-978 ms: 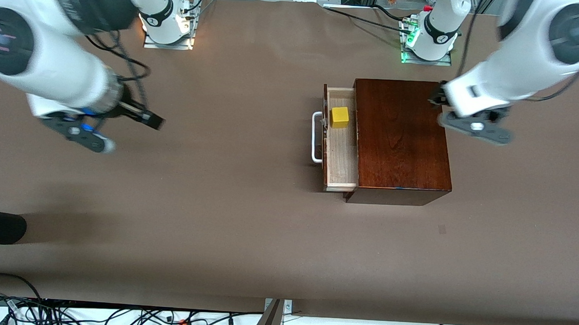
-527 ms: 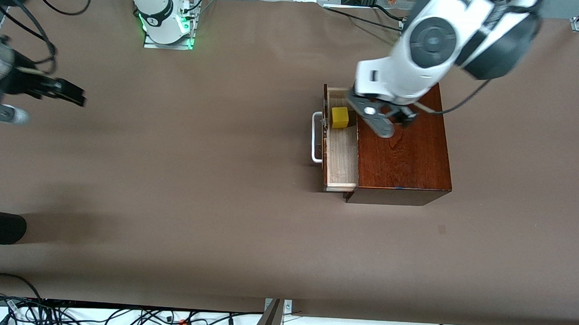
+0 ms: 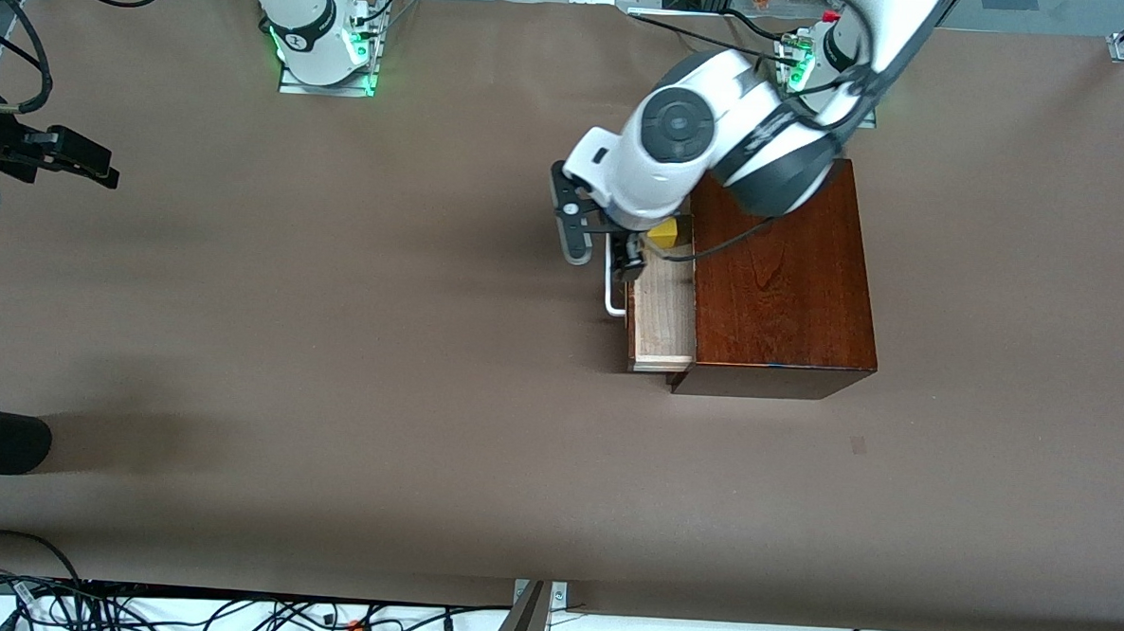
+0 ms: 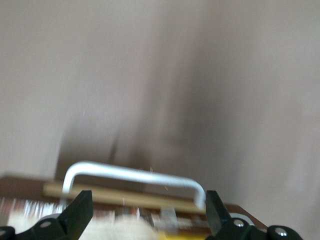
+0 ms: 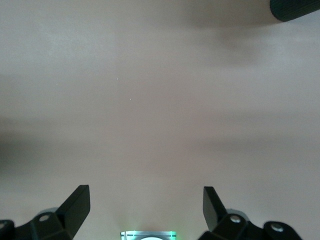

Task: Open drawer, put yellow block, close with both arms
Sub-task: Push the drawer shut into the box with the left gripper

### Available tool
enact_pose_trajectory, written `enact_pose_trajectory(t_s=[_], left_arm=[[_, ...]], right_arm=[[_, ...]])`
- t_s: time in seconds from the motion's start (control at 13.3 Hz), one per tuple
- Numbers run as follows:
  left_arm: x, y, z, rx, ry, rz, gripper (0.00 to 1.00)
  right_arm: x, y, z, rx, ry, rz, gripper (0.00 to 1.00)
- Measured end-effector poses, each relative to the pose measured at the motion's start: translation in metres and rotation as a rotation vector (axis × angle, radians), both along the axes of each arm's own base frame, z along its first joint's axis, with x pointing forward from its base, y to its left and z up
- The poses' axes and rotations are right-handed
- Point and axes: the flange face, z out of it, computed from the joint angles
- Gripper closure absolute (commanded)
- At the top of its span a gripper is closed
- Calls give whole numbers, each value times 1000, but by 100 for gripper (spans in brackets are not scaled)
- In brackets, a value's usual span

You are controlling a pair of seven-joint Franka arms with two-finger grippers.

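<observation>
One yellow block [image 3: 664, 232] lying in the open drawer [image 3: 662, 310], just under the left gripper [image 3: 599, 243], fingers apart above the white handle [image 4: 134, 176], probably poised for closing. Right gripper [image 5: 145, 205] spread wide, empty over bare counter [image 3: 380, 364], waiting well away.

We see the left end effector [image 3: 612, 247] has swung from above the glossy dark-brown wooden box [image 3: 777, 268] to the white U-shaped bar handle [image 3: 611, 284]; the right end effector [image 3: 75, 163] has drawn away from that box.
</observation>
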Motion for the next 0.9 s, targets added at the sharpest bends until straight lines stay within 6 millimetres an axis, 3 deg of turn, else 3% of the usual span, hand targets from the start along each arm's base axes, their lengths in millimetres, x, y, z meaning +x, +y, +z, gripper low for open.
enact_pose_trajectory(t_s=[0.15, 0.3, 0.6, 0.9], left_arm=[[-21, -32, -27, 36, -50, -107, 0], [-37, -49, -49, 83, -75, -184, 0], [-38, -47, -77, 142, -93, -254, 0], [-32, -31, -91, 172, -67, -325, 0]], right_arm=[[1, 0, -2, -1, -5, 1, 0], [1, 0, -3, -1, -6, 1, 0], [1, -1, -2, -11, -7, 1, 0], [1, -2, -2, -11, -7, 0, 0]])
